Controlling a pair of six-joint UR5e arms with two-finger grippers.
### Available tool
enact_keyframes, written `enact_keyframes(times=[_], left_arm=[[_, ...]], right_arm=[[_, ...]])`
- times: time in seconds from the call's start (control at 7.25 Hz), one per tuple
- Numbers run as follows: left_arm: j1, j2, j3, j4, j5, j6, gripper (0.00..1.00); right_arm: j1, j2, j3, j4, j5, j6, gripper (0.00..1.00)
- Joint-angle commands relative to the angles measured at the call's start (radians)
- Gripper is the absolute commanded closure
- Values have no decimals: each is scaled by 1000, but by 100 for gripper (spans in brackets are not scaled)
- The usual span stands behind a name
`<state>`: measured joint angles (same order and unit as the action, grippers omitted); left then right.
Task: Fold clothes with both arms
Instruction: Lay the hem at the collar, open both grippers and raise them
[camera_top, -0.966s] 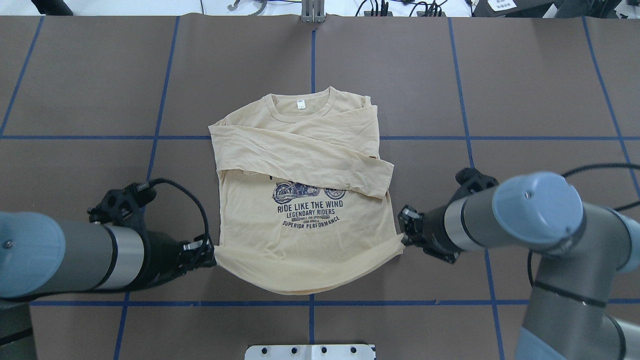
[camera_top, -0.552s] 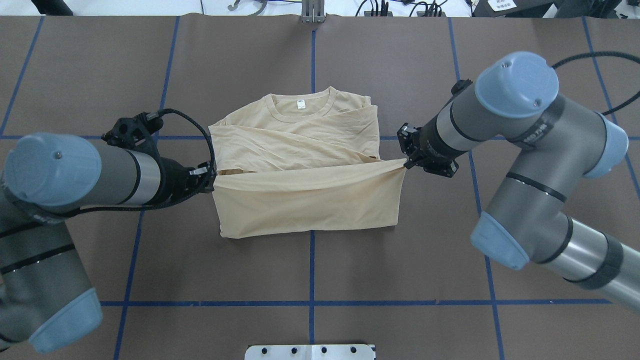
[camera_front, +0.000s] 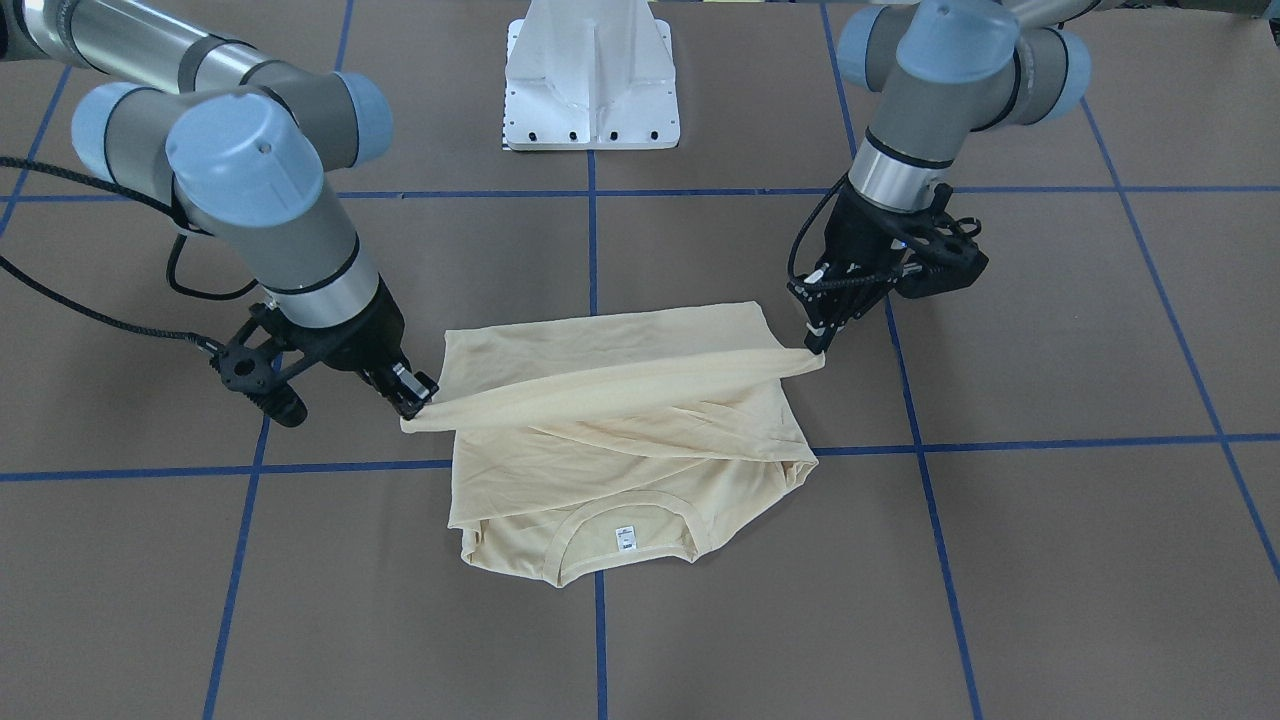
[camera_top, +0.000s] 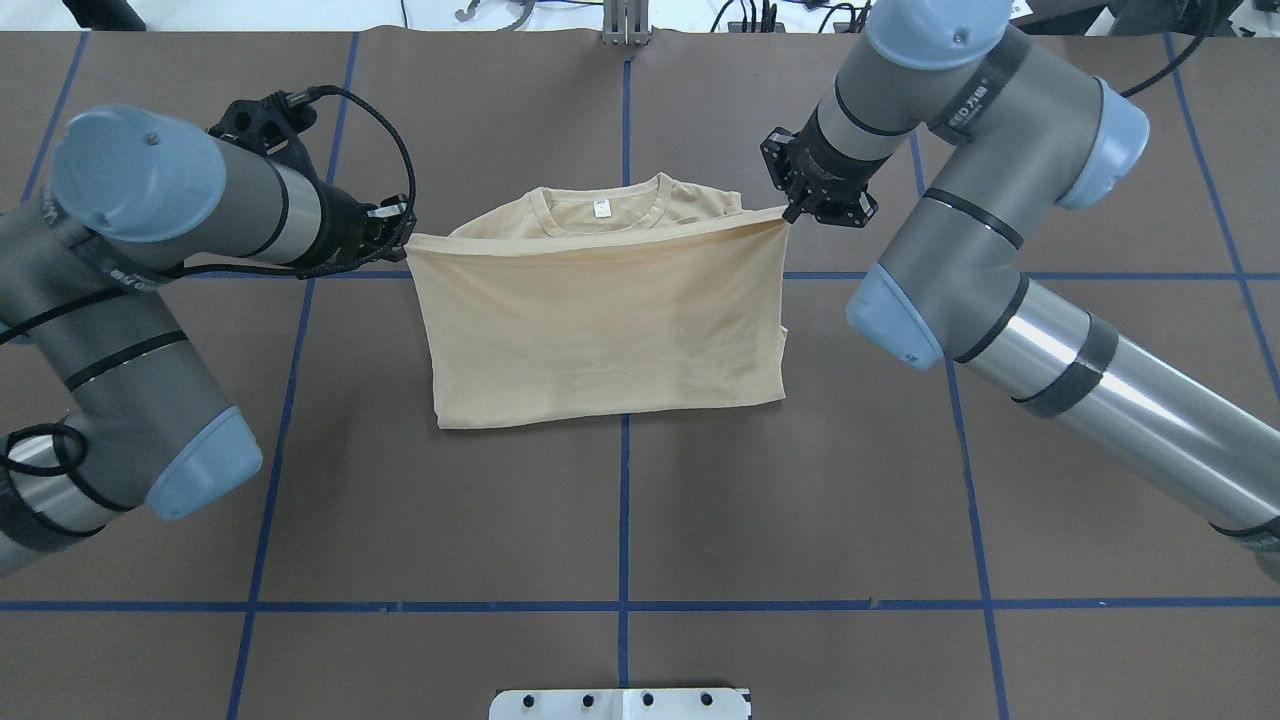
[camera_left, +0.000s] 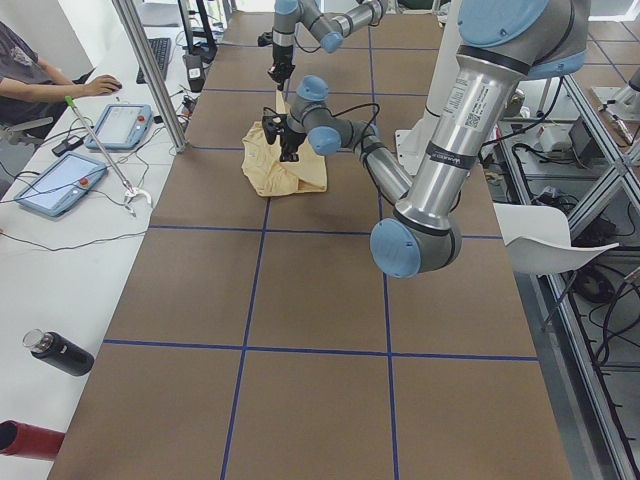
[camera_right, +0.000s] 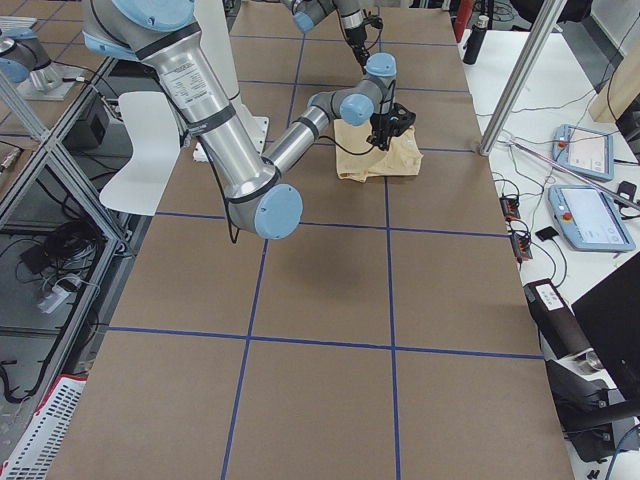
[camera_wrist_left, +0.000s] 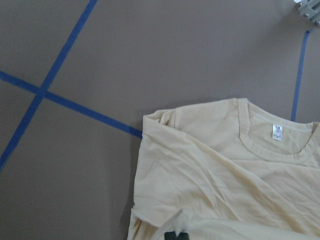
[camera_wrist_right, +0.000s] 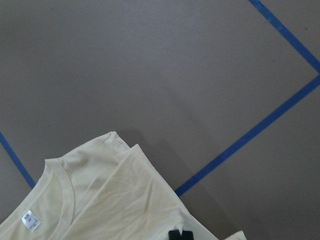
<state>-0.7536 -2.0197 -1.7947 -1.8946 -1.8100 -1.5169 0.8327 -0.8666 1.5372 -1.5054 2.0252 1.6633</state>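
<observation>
The cream-yellow T-shirt lies at the table's middle, its near half folded over so the print is hidden. Its collar with the white neck label shows at the far edge. My left gripper is shut on the hem's left corner and my right gripper is shut on its right corner. The hem is stretched between them just above the shoulders. In the front-facing view the left gripper and right gripper hold the hem raised over the shirt. Both wrist views show the collar area below the shirt.
Blue tape lines cross the brown table. The white pedestal base stands at the robot's side. A metal fixture sits at the far edge. Tablets, a pole and a bottle stand on the operators' side.
Both grippers have carried the hem from the near edge away from the robot, over the print and sleeves, up to the collar. The shirt is still being folded in half.
</observation>
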Motion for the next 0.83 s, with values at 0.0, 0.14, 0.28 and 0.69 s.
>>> enact_keyframes(times=[0.0, 0.14, 0.28, 0.69], left_arm=[[-33, -66, 262, -201, 5, 6, 100], [-35, -79, 349, -284, 9, 6, 100], [-35, -88, 398, -331, 11, 6, 100], [-33, -114, 475, -397, 30, 4, 100]], right_arm=[[3, 81, -226, 86, -19, -98, 100], [-12, 92, -305, 173, -19, -105, 100], [-30, 100, -366, 204, -20, -155, 100], [-29, 148, -419, 209, -20, -175, 100]])
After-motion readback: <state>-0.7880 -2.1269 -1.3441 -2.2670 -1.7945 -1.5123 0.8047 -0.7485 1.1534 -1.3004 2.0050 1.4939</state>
